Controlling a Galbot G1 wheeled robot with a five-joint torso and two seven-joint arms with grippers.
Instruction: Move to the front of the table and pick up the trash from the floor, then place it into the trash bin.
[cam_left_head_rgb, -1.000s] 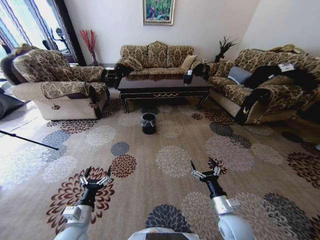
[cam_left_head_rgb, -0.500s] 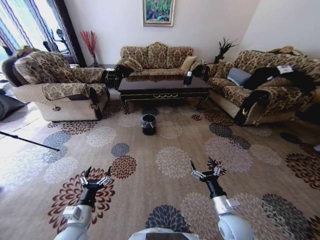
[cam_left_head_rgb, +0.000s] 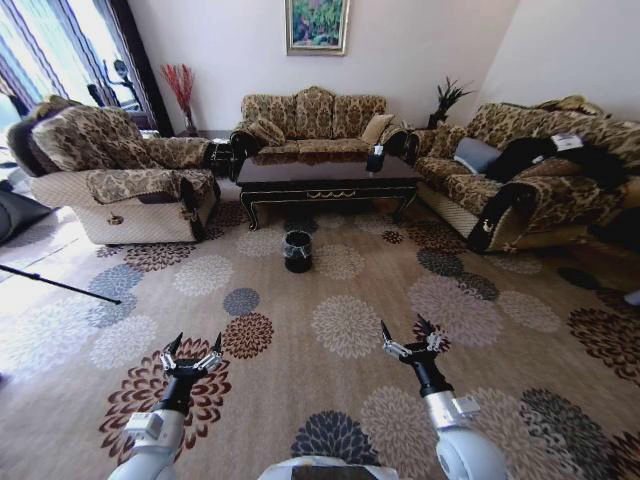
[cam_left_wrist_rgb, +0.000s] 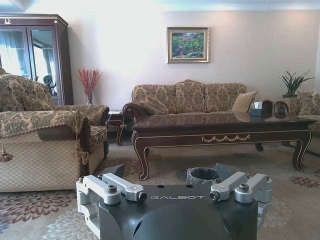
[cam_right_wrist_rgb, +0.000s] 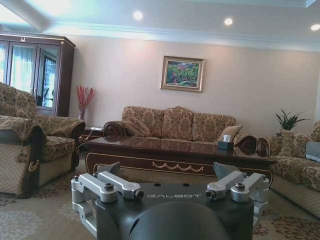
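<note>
- Left gripper (cam_left_head_rgb: 191, 350): held low at the near left over the floor (cam_left_head_rgb: 330, 300), fingers spread wide, nothing between them.
- Right gripper (cam_left_head_rgb: 411, 338): held low at the near right over the carpet, fingers likewise spread wide, nothing grasped.
- Both grippers level with one another, well apart, pointing toward the far end of the room.
- Table (cam_left_head_rgb: 325, 175): at the far side of the carpet, in front of a three-seat sofa (cam_left_head_rgb: 312, 115), flanked by an armchair (cam_left_head_rgb: 110, 170) on the left and a second sofa (cam_left_head_rgb: 520, 170) on the right.
- Tissue box (cam_left_head_rgb: 376, 156): standing near the right end of the table top.
- Trash bin (cam_left_head_rgb: 297, 249): upright on the carpet just in front of the table, well apart from both grippers; rim visible above the gripper body in the left wrist view (cam_left_wrist_rgb: 203, 175).
- Trash: cannot be made out on the carpet at this range.
</note>
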